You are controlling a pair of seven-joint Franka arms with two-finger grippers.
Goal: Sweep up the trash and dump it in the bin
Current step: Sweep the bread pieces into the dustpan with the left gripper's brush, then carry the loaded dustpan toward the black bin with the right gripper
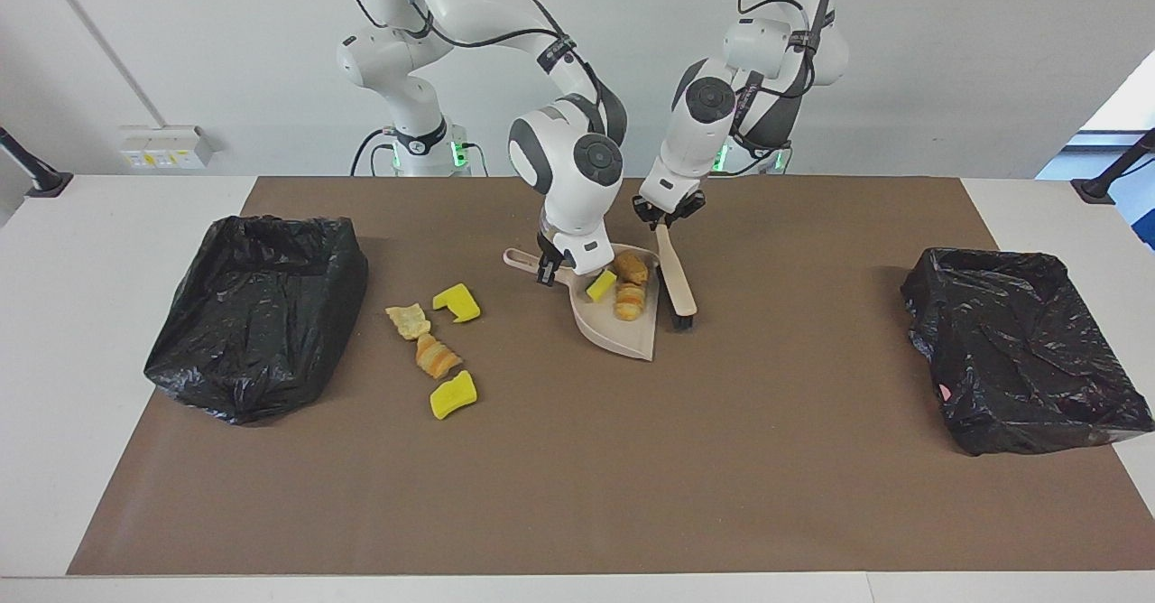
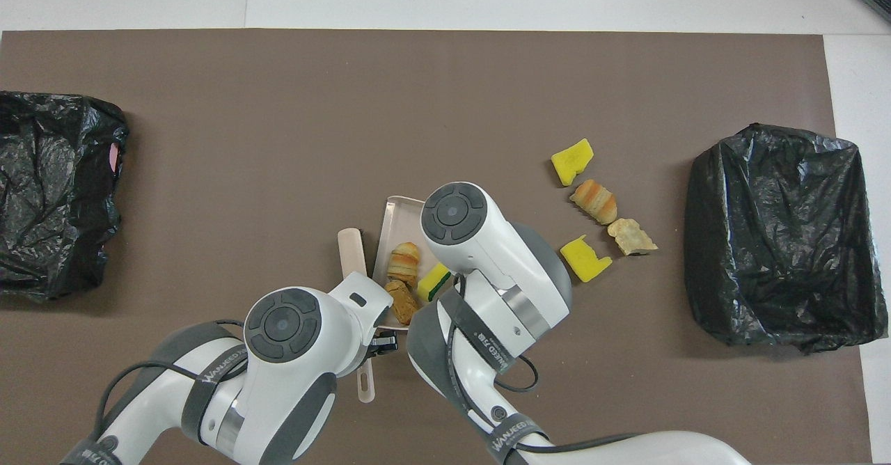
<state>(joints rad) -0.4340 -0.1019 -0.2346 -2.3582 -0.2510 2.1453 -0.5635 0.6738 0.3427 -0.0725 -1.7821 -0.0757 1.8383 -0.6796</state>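
Facing view: L end effector (image 1: 669,216) clamps brush (image 1: 677,283), R end effector (image 1: 559,266) clamps dustpan (image 1: 623,337) handle; overhead hides both grips.

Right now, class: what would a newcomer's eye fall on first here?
Mid-table, the right gripper holds a beige dustpan with three trash bits, while the left gripper presses a brush against its open edge. Black-lined bins sit at both ends of the table.
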